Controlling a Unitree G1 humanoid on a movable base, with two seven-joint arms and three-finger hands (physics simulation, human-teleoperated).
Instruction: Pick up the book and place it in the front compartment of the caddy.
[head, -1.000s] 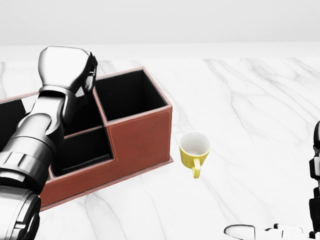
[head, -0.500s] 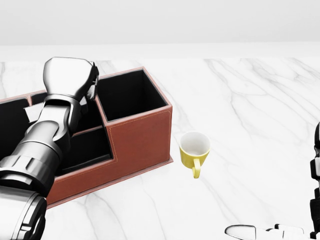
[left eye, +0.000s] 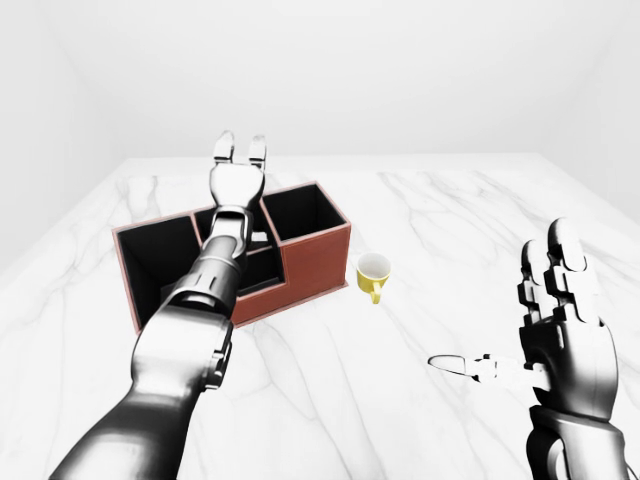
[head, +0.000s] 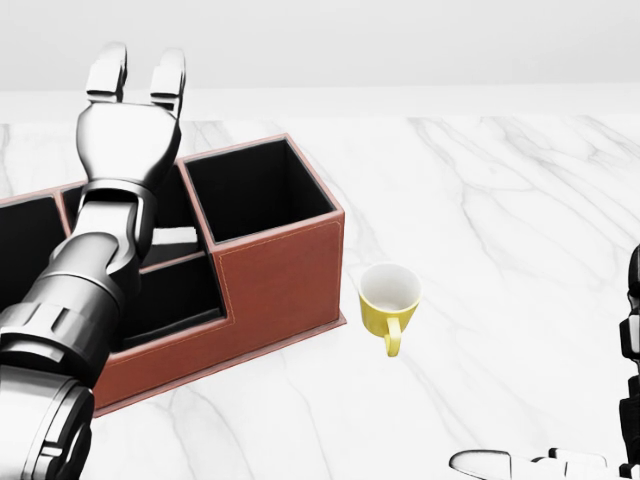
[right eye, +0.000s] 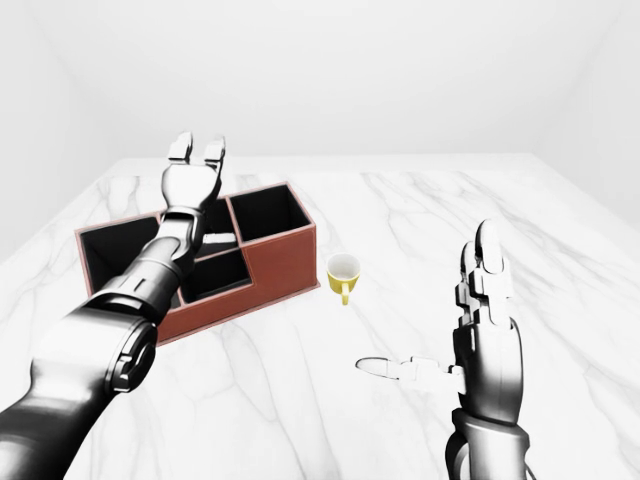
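The red-brown caddy (head: 280, 270) with black compartments stands left of centre on the marble top. My left hand (head: 135, 65) is open above its middle, fingers stretched straight up the view, holding nothing. Just under the wrist a pale flat thing, apparently the book (head: 175, 244), lies in the middle compartment, above the low one in the head view; my forearm hides most of it. My right hand (left eye: 497, 296) hangs open at the lower right, fingers up and thumb out to the left, well away from the caddy.
A yellow mug (head: 389, 298) stands on the marble top (head: 500, 220) just right of the caddy, handle toward the bottom of the view. The white marble top spreads wide to the right and below, and plain white walls rise beyond it.
My left hand was curled into a fist over the caddy; its fingers now stand spread straight. A pale surface now shows in the compartment under the wrist. Mug, caddy and right hand stayed put.
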